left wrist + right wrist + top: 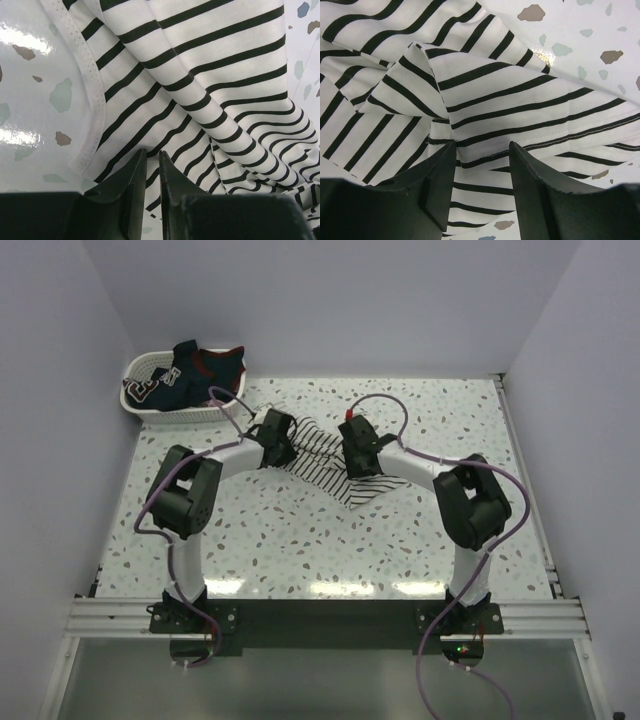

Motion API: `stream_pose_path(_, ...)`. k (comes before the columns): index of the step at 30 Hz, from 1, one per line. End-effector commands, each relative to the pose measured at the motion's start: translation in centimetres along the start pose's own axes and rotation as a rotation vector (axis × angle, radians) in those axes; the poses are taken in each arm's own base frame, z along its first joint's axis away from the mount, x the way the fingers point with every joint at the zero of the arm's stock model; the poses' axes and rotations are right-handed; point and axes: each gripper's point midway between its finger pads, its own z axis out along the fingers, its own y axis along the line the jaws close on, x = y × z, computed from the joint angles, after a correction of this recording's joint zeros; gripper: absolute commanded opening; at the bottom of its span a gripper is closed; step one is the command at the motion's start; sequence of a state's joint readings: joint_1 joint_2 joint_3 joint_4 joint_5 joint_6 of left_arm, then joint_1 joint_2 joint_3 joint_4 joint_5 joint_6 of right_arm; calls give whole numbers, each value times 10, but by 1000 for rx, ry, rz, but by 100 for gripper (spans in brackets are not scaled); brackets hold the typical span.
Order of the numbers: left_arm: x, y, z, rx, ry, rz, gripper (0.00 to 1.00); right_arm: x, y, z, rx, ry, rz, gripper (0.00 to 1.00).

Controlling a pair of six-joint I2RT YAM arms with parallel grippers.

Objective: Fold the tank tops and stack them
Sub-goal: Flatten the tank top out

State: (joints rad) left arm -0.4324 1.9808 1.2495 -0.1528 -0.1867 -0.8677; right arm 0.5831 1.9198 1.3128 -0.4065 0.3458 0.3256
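View from above: a white striped tank top (322,462) lies rumpled near the middle of a pale speckled desk (300,540), drawn out into a slanting band between my 2 arms. My left tool (275,440) comes down on its left end and my right tool (358,447) on its right part, with a corner of the cloth trailing toward me below the right tool.

At the far left corner of the desk stands a white basket (135,402). A navy tank top (208,364) with red trim lies heaped in it, with a paler piece of cloth beside it.

Left wrist view: my left tool (152,154) is nearly closed, its 2 dark fingers (135,175) narrow and pinching the striped tank top (200,75) close to its stitched white hem. Folds fan away from the grip.

Right wrist view: my right tool (482,146) stands about half wide, its fingers (440,170) open around a thick fold of the striped tank top (510,95). Creases gather just above the left finger.
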Motion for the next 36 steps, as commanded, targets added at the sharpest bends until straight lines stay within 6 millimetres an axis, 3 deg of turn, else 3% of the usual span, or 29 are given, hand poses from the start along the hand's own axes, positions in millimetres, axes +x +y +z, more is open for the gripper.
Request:
stream_pose_path(1,-10,7,8,-42,-11,26,21,-10,8,-3,-33,-28,42,50)
stream_pose_path(10,-22,14,15,-63,-19,34,20,-5,32,-19,-86,-53,6,50)
stream_pose_path(14,-24,14,14,-62,-19,37,20,-4,23,-12,-13,-40,-6,47)
stream_pose_path(18,-30,18,13,-68,-26,43,20,-4,16,-9,30,-39,-13,37)
stream_pose_path(24,-52,29,16,-94,-49,75,20,-8,14,-16,34,-39,-10,1)
stream_pose_path(27,-64,29,18,-102,-61,93,20,-9,19,-22,5,-36,5,0)
stream_pose_path(31,-78,29,25,-115,-80,121,20,-9,26,-41,-62,-25,42,0)
stream_pose_path(36,-86,25,42,-135,-71,136,19,-4,55,-92,-280,-48,129,0)
